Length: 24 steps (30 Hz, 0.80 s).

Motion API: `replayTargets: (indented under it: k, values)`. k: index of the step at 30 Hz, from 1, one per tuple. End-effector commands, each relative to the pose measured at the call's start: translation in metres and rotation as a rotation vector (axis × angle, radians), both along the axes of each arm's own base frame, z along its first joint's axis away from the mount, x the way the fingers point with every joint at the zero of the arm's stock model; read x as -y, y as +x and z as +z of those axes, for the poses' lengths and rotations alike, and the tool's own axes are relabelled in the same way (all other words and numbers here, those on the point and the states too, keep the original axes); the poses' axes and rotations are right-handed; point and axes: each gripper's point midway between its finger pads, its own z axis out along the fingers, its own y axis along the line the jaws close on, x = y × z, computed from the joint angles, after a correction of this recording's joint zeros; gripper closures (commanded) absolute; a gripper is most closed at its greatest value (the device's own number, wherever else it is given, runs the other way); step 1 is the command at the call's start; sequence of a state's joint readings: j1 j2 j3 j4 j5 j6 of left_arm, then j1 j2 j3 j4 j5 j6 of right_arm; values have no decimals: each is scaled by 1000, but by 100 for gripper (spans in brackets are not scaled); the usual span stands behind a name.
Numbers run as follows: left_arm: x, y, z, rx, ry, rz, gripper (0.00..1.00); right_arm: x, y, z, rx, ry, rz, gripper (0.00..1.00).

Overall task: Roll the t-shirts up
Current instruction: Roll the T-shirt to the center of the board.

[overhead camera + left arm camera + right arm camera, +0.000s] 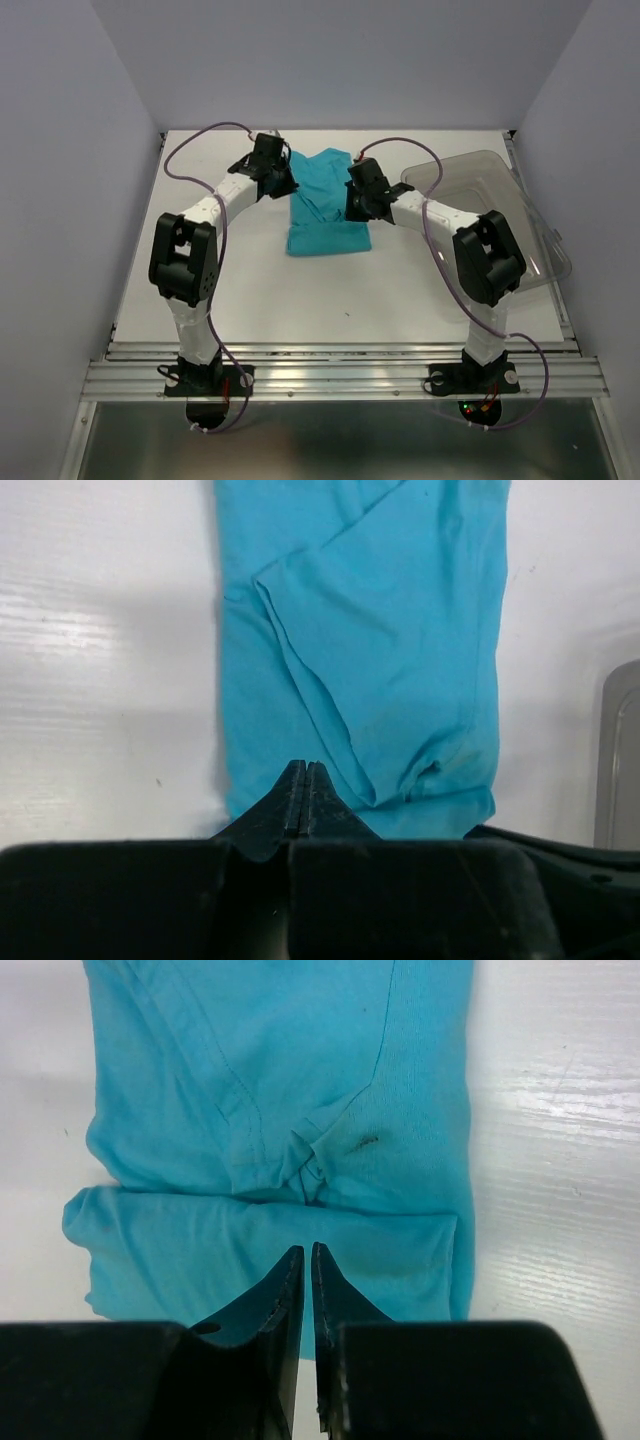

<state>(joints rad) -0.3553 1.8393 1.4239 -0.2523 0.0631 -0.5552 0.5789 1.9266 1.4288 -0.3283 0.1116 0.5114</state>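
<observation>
The teal t-shirt [325, 200] lies on the white table [250, 290], folded into a long strip running away from the arms. Its near end is turned over into a flat band [260, 1250]. My left gripper [284, 183] is at the strip's far left edge. In the left wrist view [305, 767] its jaws are shut and empty, just over the shirt [380, 630]. My right gripper [353, 208] is at the strip's right edge. In the right wrist view [305, 1250] its jaws are nearly together with only a thin slit, and nothing shows between them, above the band.
A clear grey-tinted plastic bin [500, 200] sits at the right of the table, close behind the right arm; its corner shows in the left wrist view [622, 750]. Bare white table lies left of and in front of the shirt. Walls enclose the table.
</observation>
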Motion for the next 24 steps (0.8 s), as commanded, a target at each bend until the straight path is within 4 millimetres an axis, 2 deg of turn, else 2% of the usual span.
replayTargets:
  k: [1, 6, 7, 8, 9, 10, 11, 12, 14, 18, 20, 22, 23, 24]
  values:
    - [-6, 30, -9, -3, 66, 2, 99, -2, 16, 6, 6, 38, -5, 87]
    - [-5, 65, -12, 34, 107, 26, 99, -1, 8, -3, -19, 31, 11, 87]
    - [-3, 70, -23, 23, 115, 23, 99, 0, 6, -7, -29, 28, 11, 87]
    - [1, 80, -14, 49, 105, 18, 99, 1, 3, -10, -38, 27, 11, 87]
    - [2, 84, -27, 32, 110, 14, 99, 3, -1, -16, -54, 21, 9, 87]
    - [6, 93, -20, 56, 100, 10, 99, 4, -3, -20, -63, 19, 6, 87]
    - [7, 97, -23, 56, 100, 12, 99, 6, -6, -22, -69, 17, 4, 87]
    - [9, 99, -34, 38, 104, 5, 99, 9, -9, -27, -80, 7, 2, 87]
    - [10, 107, -36, 45, 100, 9, 99, 11, -12, -30, -87, 0, 0, 87]
    - [1, 104, -64, -12, 111, 28, 99, 22, -19, -44, -114, -26, -7, 87]
    - [-7, 95, -82, -61, 124, 42, 100, 24, -24, -52, -135, -37, -5, 87]
    - [-12, 88, -88, -85, 126, 51, 100, 30, -25, -58, -149, -43, -15, 87]
    - [-16, 77, -100, -113, 137, 53, 100, 31, -27, -61, -155, -48, -14, 87]
    - [-19, 73, -103, -122, 143, 60, 100, 32, -28, -62, -158, -52, -11, 87]
